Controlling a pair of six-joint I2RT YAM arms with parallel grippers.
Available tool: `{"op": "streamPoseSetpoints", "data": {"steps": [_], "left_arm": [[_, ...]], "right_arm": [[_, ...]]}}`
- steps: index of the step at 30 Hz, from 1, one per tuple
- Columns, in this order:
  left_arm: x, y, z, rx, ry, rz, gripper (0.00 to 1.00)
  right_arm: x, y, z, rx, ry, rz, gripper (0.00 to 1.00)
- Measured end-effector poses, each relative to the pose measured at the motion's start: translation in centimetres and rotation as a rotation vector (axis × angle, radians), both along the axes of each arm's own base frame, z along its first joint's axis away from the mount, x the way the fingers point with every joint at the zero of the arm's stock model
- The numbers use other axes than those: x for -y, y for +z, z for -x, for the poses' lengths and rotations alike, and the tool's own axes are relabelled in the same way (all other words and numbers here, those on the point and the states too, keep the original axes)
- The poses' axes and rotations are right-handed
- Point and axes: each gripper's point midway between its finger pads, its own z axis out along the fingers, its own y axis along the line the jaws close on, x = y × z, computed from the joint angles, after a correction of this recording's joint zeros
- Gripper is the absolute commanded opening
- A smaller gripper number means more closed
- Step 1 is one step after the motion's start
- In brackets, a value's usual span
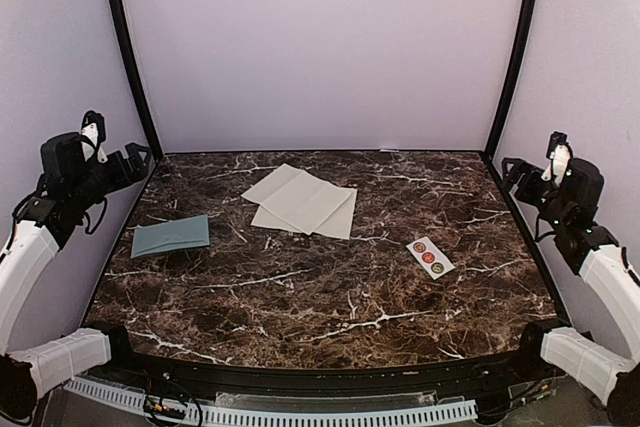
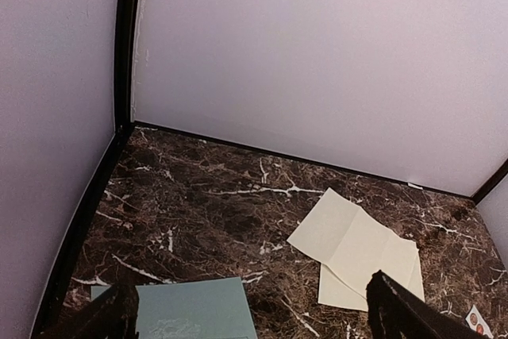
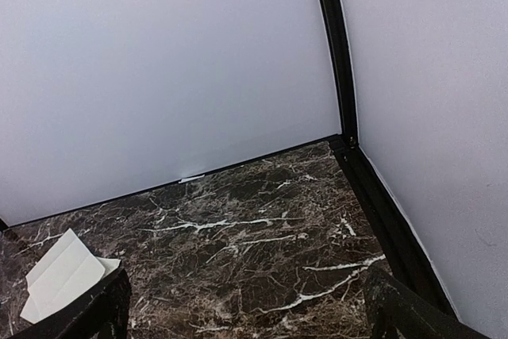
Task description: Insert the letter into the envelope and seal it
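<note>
The envelope [image 1: 171, 236] lies flat on the dark marble table [image 1: 300, 307], on its left side close to the left edge, about midway between front and back. Nothing touches it. The letter [image 1: 300, 201] lies to its right and farther back, near the table's middle. It is cream paper, opened out, with crease lines, and shows as 2 overlapping rectangles; whether that is 1 sheet or 2 I cannot tell. A white sticker strip [image 1: 430, 257] with 3 round stickers lies on the right half, well apart from the letter.

The left claw [image 1: 138, 159] hangs in the air by the table's back-left corner, released and empty. In the left wrist view its 2 fingers stand wide apart, with the envelope low between them. The right claw [image 1: 513, 171] hangs by the back-right corner, also released and empty. Its fingers are spread wide in the right wrist view, where a corner of the letter shows at lower left.
</note>
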Motion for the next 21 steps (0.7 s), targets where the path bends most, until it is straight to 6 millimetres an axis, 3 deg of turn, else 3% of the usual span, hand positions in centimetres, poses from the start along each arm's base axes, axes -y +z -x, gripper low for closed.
{"op": "streamPoseSetpoints", "data": {"steps": [13, 17, 21], "left_arm": [[2.5, -1.6, -0.2, -0.031, -0.131, 0.022, 0.99], [5.9, -3.5, -0.7, -0.089, -0.201, 0.112, 0.98], [9.7, -7.6, -0.5, -0.179, -0.254, 0.250, 0.97]], "right_arm": [[-2.1, -0.4, -0.1, -0.012, 0.127, 0.012, 0.99], [-3.6, -1.3, -0.2, -0.043, 0.194, -0.005, 0.99], [-6.4, -1.4, 0.1, -0.049, 0.283, -0.027, 0.99]]}}
